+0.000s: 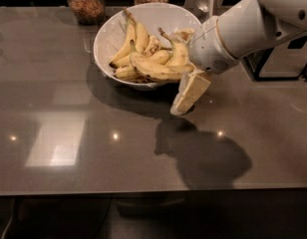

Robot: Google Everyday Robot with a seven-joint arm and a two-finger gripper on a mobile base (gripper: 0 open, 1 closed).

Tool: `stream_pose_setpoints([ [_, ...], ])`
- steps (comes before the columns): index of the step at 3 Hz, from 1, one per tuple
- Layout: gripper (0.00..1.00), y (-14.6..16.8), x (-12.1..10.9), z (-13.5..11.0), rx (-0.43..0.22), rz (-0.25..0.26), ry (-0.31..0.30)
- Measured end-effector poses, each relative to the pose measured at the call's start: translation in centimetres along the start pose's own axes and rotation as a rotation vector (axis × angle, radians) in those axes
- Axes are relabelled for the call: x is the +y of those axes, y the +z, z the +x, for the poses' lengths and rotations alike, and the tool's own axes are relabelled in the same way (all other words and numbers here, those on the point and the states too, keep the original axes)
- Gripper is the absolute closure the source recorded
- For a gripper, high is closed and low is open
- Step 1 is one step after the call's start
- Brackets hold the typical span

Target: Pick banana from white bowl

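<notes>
The tool (187, 63) hung at the right rim of the white bowl (158, 14), its fingers spread apart, one over the bowl and one outside it above the table (69, 98). The banana (156, 71) lay in the bowl across the pile, its right end seemingly between them.
</notes>
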State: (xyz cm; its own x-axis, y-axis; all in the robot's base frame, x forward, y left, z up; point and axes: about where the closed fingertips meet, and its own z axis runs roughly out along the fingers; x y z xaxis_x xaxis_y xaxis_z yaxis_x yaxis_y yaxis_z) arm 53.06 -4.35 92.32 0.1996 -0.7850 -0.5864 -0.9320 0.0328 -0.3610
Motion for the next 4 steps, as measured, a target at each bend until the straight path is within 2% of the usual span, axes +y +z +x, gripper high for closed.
stream_pose_setpoints([
  [1, 0.04, 1.1, -0.9, 0.8, 0.029, 0.008, 0.002],
  [2, 0.23, 1.8, -1.3, 1.5, 0.058, 0.014, 0.008],
  [4, 0.70, 1.9, -1.5, 1.9, 0.082, 0.021, 0.016],
])
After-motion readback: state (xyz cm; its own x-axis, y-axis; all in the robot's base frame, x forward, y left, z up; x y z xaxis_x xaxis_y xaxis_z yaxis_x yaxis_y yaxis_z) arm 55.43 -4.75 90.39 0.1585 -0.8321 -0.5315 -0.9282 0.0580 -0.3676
